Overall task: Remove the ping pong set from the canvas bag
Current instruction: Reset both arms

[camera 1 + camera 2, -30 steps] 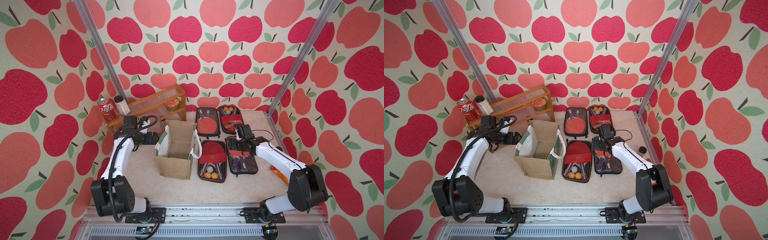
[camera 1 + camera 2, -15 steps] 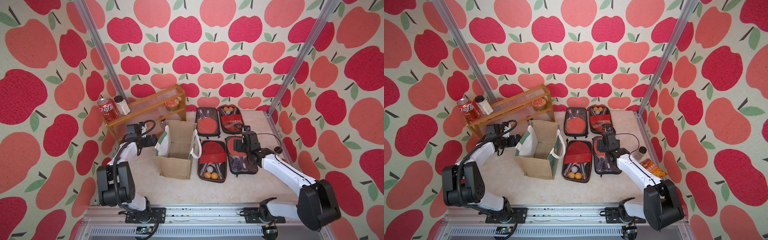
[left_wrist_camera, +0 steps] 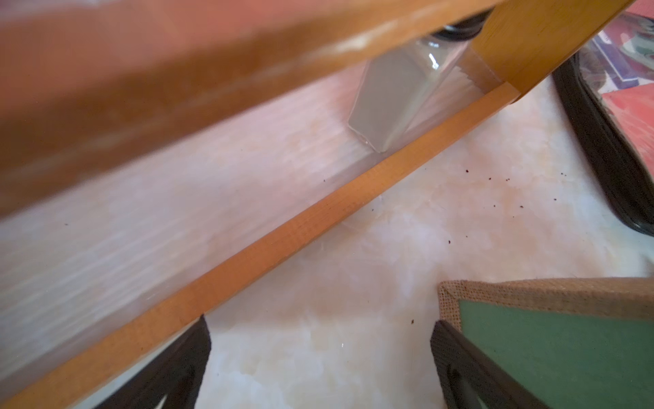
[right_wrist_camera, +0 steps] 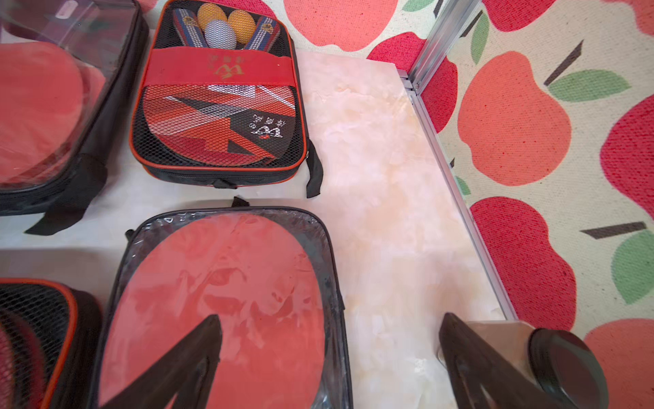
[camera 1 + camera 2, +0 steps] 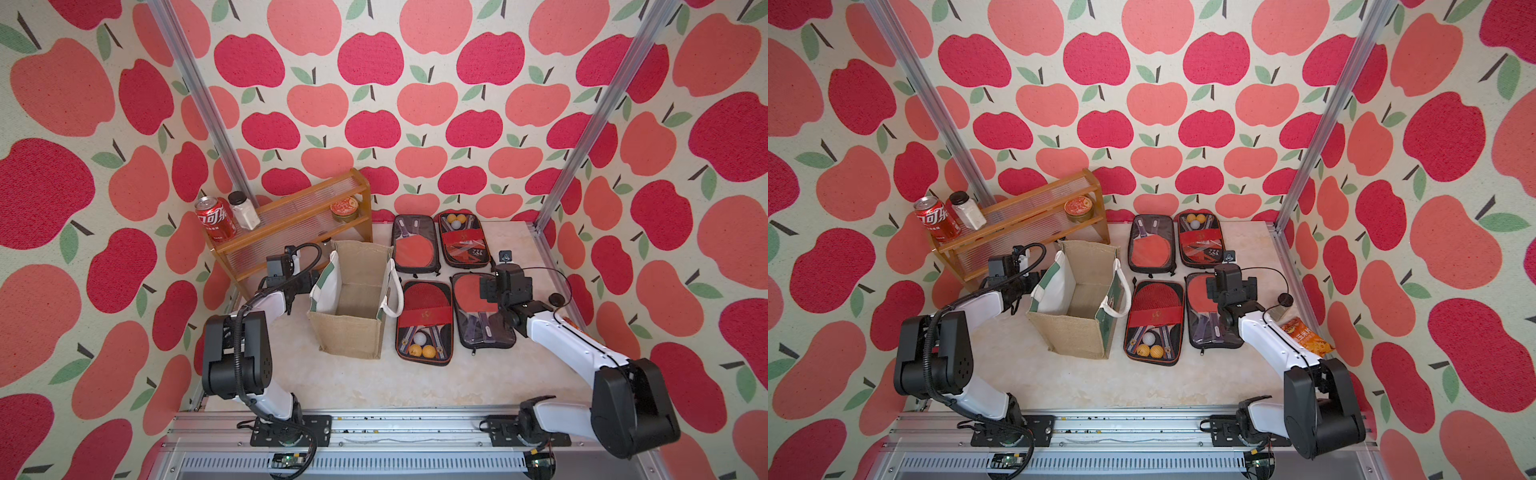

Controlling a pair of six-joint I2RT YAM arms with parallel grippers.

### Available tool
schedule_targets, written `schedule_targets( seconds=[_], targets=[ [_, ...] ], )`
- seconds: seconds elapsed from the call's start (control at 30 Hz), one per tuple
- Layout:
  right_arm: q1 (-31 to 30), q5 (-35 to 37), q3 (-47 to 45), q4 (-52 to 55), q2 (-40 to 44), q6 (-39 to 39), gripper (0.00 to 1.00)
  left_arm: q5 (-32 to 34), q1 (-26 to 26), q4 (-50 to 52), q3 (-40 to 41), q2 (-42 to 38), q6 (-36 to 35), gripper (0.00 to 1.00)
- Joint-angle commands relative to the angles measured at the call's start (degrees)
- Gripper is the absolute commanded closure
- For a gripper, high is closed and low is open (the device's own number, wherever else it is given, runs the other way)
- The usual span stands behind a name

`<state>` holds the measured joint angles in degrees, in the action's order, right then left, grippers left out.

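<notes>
Left claw [image 3: 318,368] wide, empty; right claw [image 4: 329,364] wide, empty; canvas bag [image 5: 353,299] floor shadowed.

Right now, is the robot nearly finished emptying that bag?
It looks finished: the canvas bag stands open and looks empty, and four ping pong cases lie on the table beside it. Nothing is in hand: the left gripper and right gripper are open. Nothing visible remains.

Both top views look steeply down from high at the front, facing the back wall, sharing the whole pale marble tabletop [image 5: 345,382] [image 5: 1084,382]. The left wrist camera sits close to the tabletop, facing the low wooden shelf rack [image 3: 269,244]. The right wrist camera looks closely over the clear-fronted red paddle case [image 4: 226,283].
</notes>
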<state>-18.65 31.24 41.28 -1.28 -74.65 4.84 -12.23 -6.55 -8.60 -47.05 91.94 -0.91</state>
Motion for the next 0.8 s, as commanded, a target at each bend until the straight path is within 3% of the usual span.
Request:
schedule_targets(
  seconds=[0.0,0.13,0.57,0.77],
  targets=[
    [1.4,1.3,0.1,-3.1,-2.1,-2.7,0.02,0.8,-0.2,-7.3,5.2,-1.3,-0.6,0.01],
    [3.1,0.7,-1.4,-7.2,-3.6,-3.6,0.01,0.1,0.2,-16.3,10.5,-1.3,-1.6,0.01],
    [10.4,-4.9,-9.5,-28.8,-11.3,-8.1,0.01,-0.9,-0.5,-26.3,17.1,-3.5,-0.9,0.01],
    [11.3,-7.4,-8.2,-29.5,-13.0,-9.0,0.01,-3.2,-1.0,-34.2,22.1,-4.4,-1.3,0.01]
  ],
)
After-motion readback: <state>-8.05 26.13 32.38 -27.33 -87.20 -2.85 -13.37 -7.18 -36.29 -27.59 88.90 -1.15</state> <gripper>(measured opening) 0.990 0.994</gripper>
